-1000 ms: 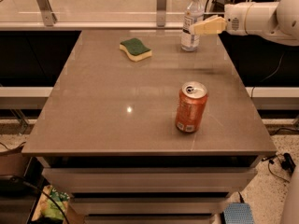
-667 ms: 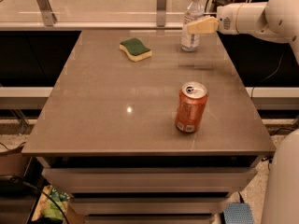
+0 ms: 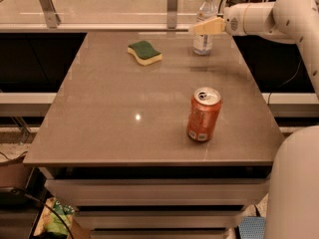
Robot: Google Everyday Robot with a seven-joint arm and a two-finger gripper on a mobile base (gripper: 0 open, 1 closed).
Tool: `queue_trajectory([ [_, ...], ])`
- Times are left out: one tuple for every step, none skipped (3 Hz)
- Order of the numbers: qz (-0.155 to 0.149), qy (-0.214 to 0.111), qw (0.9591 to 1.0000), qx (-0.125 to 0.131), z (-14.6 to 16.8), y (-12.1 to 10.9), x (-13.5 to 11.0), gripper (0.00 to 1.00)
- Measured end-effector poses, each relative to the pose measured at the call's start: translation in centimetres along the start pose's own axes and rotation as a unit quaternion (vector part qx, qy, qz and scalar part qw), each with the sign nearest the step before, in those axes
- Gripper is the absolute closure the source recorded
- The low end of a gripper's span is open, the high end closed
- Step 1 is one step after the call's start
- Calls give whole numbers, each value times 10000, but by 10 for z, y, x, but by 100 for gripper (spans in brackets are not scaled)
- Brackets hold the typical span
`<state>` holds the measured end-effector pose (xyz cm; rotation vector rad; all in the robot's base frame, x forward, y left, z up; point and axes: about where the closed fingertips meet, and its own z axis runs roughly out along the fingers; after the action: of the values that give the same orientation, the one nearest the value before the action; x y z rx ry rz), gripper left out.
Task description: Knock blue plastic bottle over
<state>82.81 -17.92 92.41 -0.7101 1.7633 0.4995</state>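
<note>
Gripper [image 3: 192, 31] is over the desk's [image 3: 114, 103] far edge, toward the far-right corner, reaching in from the right side on the white arm [image 3: 264, 18]. It crosses in front of the blue plastic bottle [image 3: 203, 45] at about mid-height. Touching or just off it: can't tell. Open or closed: can't tell from this angle, and nothing visibly held. Bottle is upright, white cap on, close to the far edge, right of centre. Sponge [image 3: 144, 52] lies left of the bottle near the far edge, apart from it, with open surface between them. Orange soda can [image 3: 203, 114] stands upright toward the near-right corner, well apart from bottle and gripper.
</note>
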Motion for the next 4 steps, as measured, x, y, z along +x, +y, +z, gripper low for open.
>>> queue_trajectory([
  [138,-84,9998,-63,13,0,5,0],
  [290,-274,9992,-22,17,0,11,0],
  [409,-407,9983,19,20,2,18,0],
  [477,-485,9977,47,21,3,22,0],
])
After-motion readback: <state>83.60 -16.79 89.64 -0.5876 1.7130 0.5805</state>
